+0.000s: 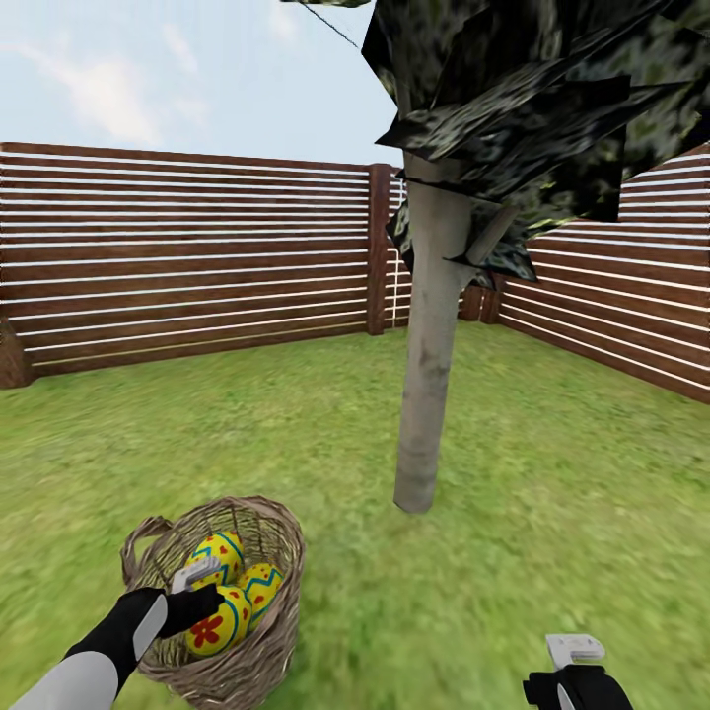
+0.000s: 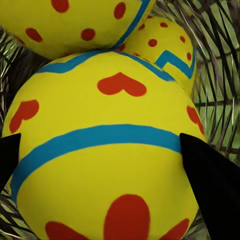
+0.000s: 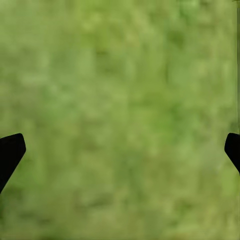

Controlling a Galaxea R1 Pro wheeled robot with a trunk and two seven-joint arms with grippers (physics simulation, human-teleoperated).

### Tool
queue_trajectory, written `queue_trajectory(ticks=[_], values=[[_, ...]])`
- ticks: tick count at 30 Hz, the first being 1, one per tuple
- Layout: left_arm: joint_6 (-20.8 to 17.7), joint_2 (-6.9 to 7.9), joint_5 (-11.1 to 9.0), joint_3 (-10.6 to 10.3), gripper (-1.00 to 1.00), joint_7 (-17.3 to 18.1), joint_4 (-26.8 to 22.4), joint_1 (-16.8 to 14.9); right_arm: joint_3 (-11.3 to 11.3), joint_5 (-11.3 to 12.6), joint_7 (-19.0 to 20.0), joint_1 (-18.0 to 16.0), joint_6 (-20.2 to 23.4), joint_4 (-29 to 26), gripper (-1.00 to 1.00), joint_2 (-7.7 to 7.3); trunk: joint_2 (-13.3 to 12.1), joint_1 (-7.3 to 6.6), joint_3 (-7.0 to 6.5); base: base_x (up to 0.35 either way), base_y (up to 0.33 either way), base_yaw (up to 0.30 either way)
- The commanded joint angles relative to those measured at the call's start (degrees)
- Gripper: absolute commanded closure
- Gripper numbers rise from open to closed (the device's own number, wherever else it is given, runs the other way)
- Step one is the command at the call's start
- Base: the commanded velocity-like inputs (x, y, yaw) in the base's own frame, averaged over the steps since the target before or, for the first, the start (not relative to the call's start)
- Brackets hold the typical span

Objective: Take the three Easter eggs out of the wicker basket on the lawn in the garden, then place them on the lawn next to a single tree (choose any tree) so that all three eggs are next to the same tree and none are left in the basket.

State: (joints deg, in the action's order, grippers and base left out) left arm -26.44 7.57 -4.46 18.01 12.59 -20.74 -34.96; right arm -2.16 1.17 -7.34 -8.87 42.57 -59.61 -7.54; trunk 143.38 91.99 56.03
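Inside the wicker basket, at seven o'clock of the head view: three Easter eggs, yellow with red and blue marks, packed touching one another.
Nearest egg: blue band, red hearts and red petals; close between the left fingertips in the left wrist view, one dark tip at each flank, in contact.
Other two eggs: one toward twelve o'clock of the nearest egg, one toward two o'clock, both pressed against it.
Left gripper: reached down into the basket mouth over the eggs, fingers closed in on either side of the nearest egg, gripping it.
Basket: brown open weave, upright on the lawn, small loop handle at its ten o'clock rim, grass showing through the weave in the left wrist view.
Tree: pale grey trunk rising from the grass toward one o'clock of the basket, near but apart; dark mottled crown overhead.
Between basket and trunk: bare grass.
Right gripper: at five o'clock of the head view, low over the grass, fingers far apart, holding nothing.
Fence: brown horizontal slats along the far edge from nine to three o'clock, well behind the tree.
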Motion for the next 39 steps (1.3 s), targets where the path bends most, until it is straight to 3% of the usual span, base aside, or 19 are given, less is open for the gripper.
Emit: queue_trajectory(ticks=[1, 12, 20, 24, 39], values=[[-0.5, -0.01, -0.6, 0.4, 1.0, -0.1, -0.1, 0.0, 0.0, 0.1, -0.2, 0.0, 0.3, -0.1, -1.0, -0.01, 0.0, -0.04, -0.17, -0.178, 0.0, 0.0], [-0.5, -0.01, -0.7, 0.5, 1.0, -0.2, -0.1, 0.0, 0.1, 0.3, -0.2, -0.1, 0.2, 0.0, -1.0, 0.07, -0.1, -0.32, -2.61, -0.069, 0.0, 0.0], [-0.5, -0.76, -0.6, 0.5, 1.0, -0.2, -0.1, 0.0, 0.1, 0.4, -0.2, 0.0, 0.2, 0.1, -1.0, 0.16, -3.3, -2.07, -4.05, 0.0, 0.0, 0.0], [-0.5, -0.81, -0.6, 0.5, 1.0, -0.2, -0.1, 0.0, 0.1, 0.4, -0.2, -0.1, -1.5, 0.3, -1.0, 0.16, -4.9, -2.95, -4.76, 0.0, 0.0, 0.0], [-0.5, -0.8, -0.7, 0.5, 1.0, -0.2, -0.1, 0.0, 0.6, 0.6, 0.0, -0.1, -1.6, 0.1, -1.0, -0.04, -11.0, -6.25, -7.46, 0.0, 0.0, 0.0]])
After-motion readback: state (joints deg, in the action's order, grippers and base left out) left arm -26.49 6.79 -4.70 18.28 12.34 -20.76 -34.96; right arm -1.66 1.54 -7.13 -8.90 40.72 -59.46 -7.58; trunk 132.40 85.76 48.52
